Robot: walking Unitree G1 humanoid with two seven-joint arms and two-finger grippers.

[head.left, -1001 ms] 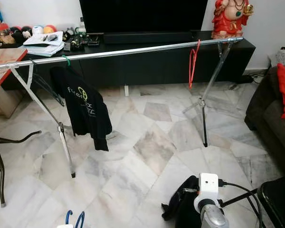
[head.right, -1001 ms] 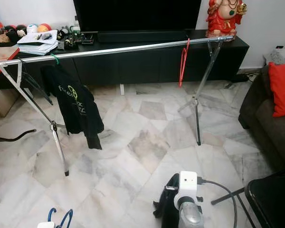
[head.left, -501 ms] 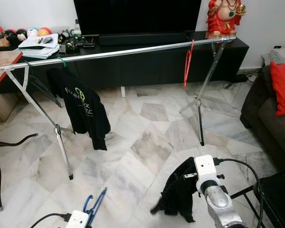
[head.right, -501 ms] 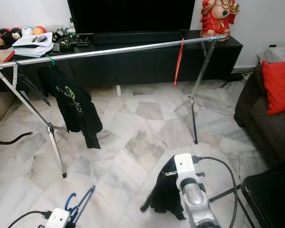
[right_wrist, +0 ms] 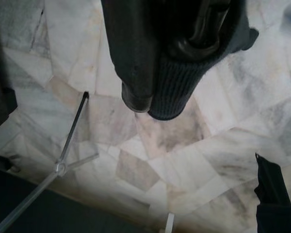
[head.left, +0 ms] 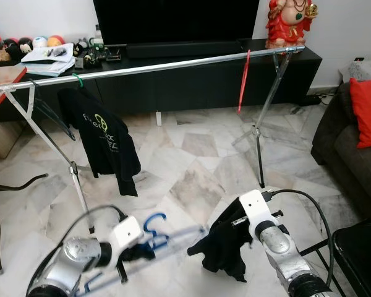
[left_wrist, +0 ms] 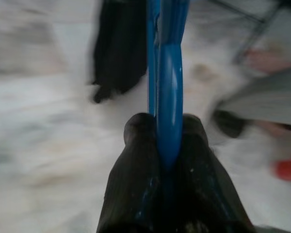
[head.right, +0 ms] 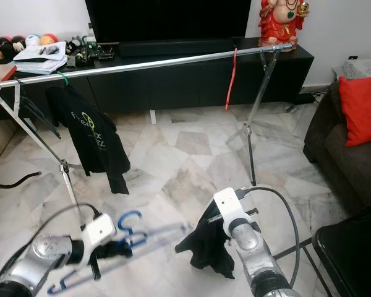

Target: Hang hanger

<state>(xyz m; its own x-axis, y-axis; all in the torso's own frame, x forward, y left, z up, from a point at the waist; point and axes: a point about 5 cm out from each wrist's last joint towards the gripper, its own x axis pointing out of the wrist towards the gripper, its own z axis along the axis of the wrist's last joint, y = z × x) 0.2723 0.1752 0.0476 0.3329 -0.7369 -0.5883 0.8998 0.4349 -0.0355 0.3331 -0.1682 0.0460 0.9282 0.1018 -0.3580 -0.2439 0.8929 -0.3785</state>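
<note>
My left gripper (head.left: 138,250) is low at the left, shut on a blue plastic hanger (head.left: 156,230). The hanger's bar is blurred and reaches right toward a black garment (head.left: 222,247). In the left wrist view the blue hanger (left_wrist: 167,92) sits pinched between the black fingers (left_wrist: 136,160). My right gripper (right_wrist: 169,53) is shut on the black garment (right_wrist: 177,94), which hangs limp above the marble floor. A long silver clothes rail (head.left: 173,64) crosses the room ahead. It carries a black T-shirt (head.left: 105,139) on a green hanger (head.left: 79,78) and a bare red hanger (head.left: 243,80).
A black TV cabinet (head.left: 204,83) stands behind the rail, with a red statue (head.left: 288,23) on it. A dark sofa with a red cushion (head.left: 366,111) is at the right, and a black chair (head.left: 358,260) at the lower right. A red-topped table (head.left: 0,80) is at the left.
Both arms have risen into view. The left gripper has carried the blue hanger up and right toward the garment. The right gripper has lifted the garment higher. The camera has shifted slightly.
</note>
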